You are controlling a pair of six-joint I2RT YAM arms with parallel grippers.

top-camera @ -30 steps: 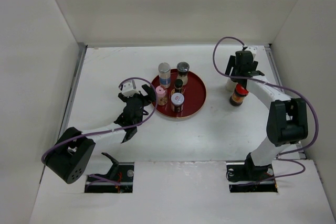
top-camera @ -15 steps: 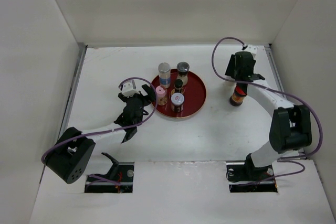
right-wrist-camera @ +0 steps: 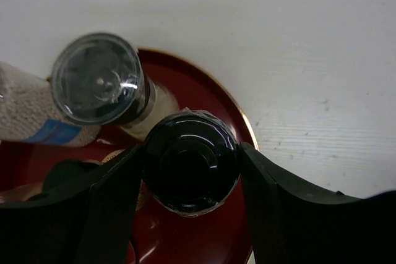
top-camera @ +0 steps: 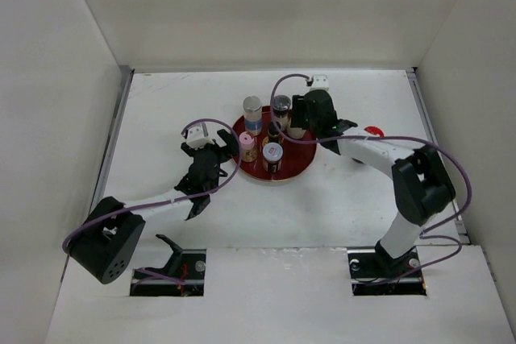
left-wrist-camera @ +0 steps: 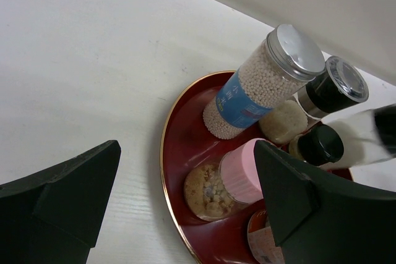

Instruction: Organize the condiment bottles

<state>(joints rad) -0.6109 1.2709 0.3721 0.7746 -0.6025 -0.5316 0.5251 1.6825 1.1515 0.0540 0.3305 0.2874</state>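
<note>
The round red tray [top-camera: 302,151] holds a grey-capped jar with a blue label [top-camera: 252,113], a clear-topped grinder [top-camera: 280,105], a small black-capped bottle [top-camera: 274,129], a pink-capped jar [top-camera: 247,147] and a red-labelled jar [top-camera: 272,155]. My right gripper [top-camera: 309,122] is shut on a black-capped bottle [right-wrist-camera: 190,162] over the tray's back right part [right-wrist-camera: 204,239], beside the grinder [right-wrist-camera: 97,78]. A red-capped bottle [top-camera: 372,130] stands on the table to the right, mostly hidden by the right arm. My left gripper [top-camera: 205,171] is open and empty just left of the tray, facing the pink-capped jar [left-wrist-camera: 238,174].
White walls close in the table on the left, back and right. The right arm reaches across the table from the right side to the tray. The tray's gold rim [left-wrist-camera: 166,171] lies between the left fingers.
My right arm has swung left from the table's right side to the tray, carrying the black-capped bottle. The red-capped bottle stayed behind. The left arm has not moved.
</note>
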